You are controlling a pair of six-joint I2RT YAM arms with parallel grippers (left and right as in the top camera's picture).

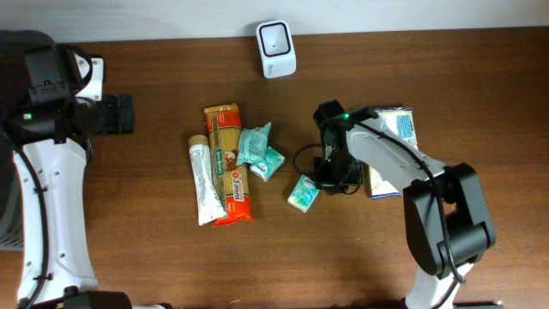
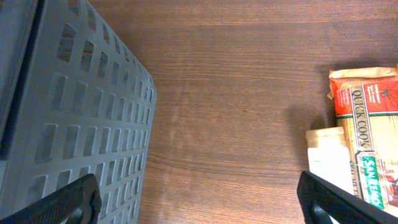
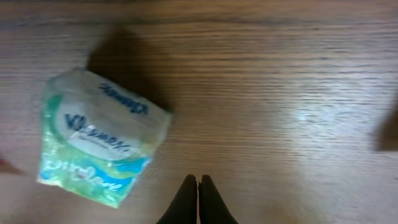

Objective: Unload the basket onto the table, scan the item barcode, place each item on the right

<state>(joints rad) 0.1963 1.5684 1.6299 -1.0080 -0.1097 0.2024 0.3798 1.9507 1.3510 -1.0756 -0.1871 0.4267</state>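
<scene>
The right gripper [image 3: 198,198] hangs low over the table [image 3: 280,81] with its jaws pressed together, holding nothing. The tissue pack [image 3: 99,146], apparently the item to scan, lies flat on the wood at about 10 o'clock from the fingertips, near but not touching. In the overhead view it sits alone, at 4 o'clock from the pasta [image 1: 229,163] and the other goods. The scanner [image 1: 276,49] stands at the far edge, at roughly 12 o'clock from the pack. The left gripper [image 2: 208,202] is spread wide and empty, beside the basket [image 2: 68,106], well away from the work.

The step in hand looks like the pick. To do it well, the jaws should open first, then shift toward 10 o'clock until they straddle the pack across its narrower sides. The wrapper looks soft, so a light, centred squeeze should do; a hard one may crumple it. No barcode shows on the upper face, so it is probably underneath. The fingers should stay off that face, and the pack be turned so it meets the scanner window.
</scene>
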